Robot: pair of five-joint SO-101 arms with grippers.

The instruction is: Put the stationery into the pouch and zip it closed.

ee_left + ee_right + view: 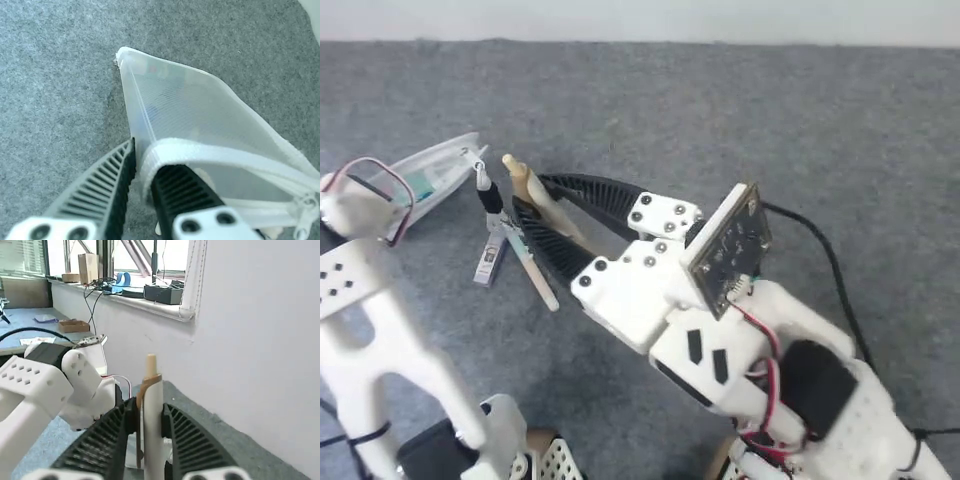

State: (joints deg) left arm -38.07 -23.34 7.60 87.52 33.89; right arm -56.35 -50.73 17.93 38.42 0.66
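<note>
We are pinching the rim of the pouch in the closed left gripper, down at the bench. The right gripper is clamping a pen upright, near the pouch mouth. We are judging that the pen needs tipping toward the opening, entering tip-first while the left holds the rim steady.

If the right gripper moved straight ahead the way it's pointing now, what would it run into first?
Most likely the far wall. The pouch lies just past the pen clamped in the right gripper in the high view. The pouch is held lower, so the gripper would pass above it.
</note>
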